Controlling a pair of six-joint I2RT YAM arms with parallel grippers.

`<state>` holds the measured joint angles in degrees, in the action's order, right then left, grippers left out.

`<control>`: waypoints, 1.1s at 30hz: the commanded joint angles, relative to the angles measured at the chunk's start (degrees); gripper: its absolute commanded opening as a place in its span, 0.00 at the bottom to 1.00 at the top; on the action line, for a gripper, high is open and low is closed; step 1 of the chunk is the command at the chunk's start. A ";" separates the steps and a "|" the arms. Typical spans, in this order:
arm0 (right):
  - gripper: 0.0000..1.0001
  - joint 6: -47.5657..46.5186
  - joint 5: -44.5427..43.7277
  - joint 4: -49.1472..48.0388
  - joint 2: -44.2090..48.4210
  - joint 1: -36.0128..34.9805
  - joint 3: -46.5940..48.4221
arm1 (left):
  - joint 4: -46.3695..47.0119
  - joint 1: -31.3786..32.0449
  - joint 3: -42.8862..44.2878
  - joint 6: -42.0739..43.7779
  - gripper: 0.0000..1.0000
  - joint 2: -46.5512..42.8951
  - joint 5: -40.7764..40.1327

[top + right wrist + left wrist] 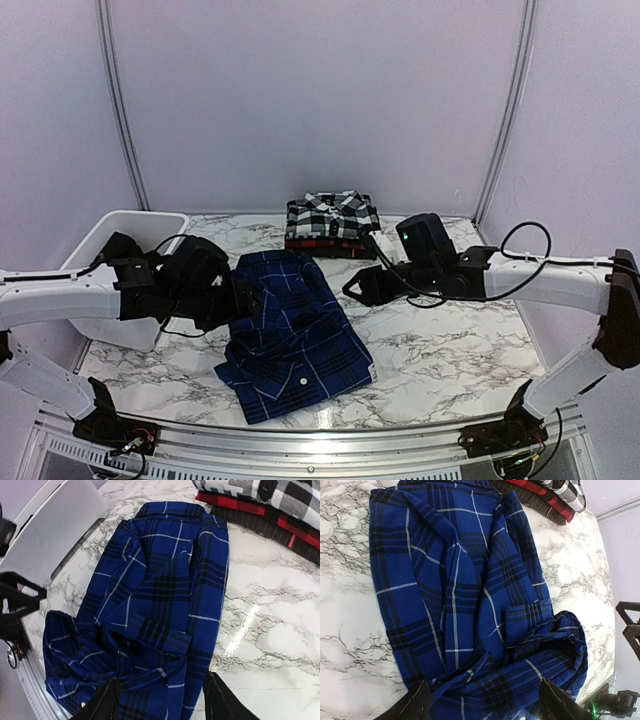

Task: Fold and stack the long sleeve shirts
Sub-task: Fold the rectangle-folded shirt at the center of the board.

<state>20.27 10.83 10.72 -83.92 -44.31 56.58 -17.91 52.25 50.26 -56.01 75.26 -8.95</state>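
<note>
Folding looks about half done on the last garment. At 9 o'clock on the marble counter [450,350] stands a white tub [115,235]. Just beside it, the left claw [242,296] hovers at the 9 o'clock edge of the blue shirt [295,340], its fingers [415,705] spread wide with nothing between them. The blue shirt lies at the counter's centre with its long sides turned in and its 6 o'clock end bunched and loose. At 12 o'clock the black-and-white shirt [332,212] rests folded on the red-and-black shirt [325,243]. The right claw [356,288] hangs near the blue shirt's 2 o'clock corner, also parted and empty. The step in hand appears to be the crosswise fold. Each claw should pinch one corner of the same end, catching every layer. They should lift level and together, then lay that end over the other so the tucked sides do not spill. Flattening the bunched end first would give a squarer bundle to set on the other two.
</note>
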 commanded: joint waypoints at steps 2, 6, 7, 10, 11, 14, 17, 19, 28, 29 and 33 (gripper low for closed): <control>0.42 -6.01 3.41 -1.15 5.15 -5.19 -3.69 | -5.33 -1.44 1.58 2.18 0.69 -2.89 0.58; 0.28 -7.61 7.31 -2.12 5.16 -9.72 -6.36 | -8.85 -1.25 -0.70 1.51 0.45 -6.15 3.72; 0.26 -7.62 8.35 -3.01 4.60 -10.55 -6.92 | -9.54 -1.15 -1.81 1.25 0.40 -7.36 5.03; 0.17 -7.56 11.46 -4.88 1.17 -12.05 -6.63 | -12.95 0.40 -5.20 0.42 0.29 -10.99 6.89; 0.15 -7.63 12.18 -5.64 -0.11 -12.44 -6.22 | -13.92 1.36 -6.15 -0.01 0.26 -12.55 7.03; 0.12 -7.96 14.20 -6.96 -4.16 -13.38 -4.25 | -14.69 4.10 -9.39 -1.90 0.20 -15.61 8.56; 0.11 -7.55 14.84 -8.22 -7.46 -13.52 -2.36 | -14.68 7.66 -11.71 -3.43 0.15 -15.99 8.77; 0.11 -6.71 14.24 -8.86 -9.42 -13.12 -0.50 | -13.96 9.98 -11.96 -4.00 0.13 -14.21 8.77; 0.14 0.53 10.78 -8.80 -22.35 -5.30 10.31 | -2.69 11.83 -8.72 -0.73 0.16 -1.43 9.84; 0.14 0.58 10.12 -8.19 -23.12 -4.84 11.19 | -1.74 11.75 -7.53 -0.16 0.18 0.45 9.76; 0.19 0.24 8.76 -6.82 -25.41 -3.53 14.03 | 1.14 10.99 -4.43 1.17 0.26 6.51 8.43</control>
<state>19.53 21.65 3.03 -107.92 -48.53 66.81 -22.22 63.90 42.19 -57.01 77.95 0.60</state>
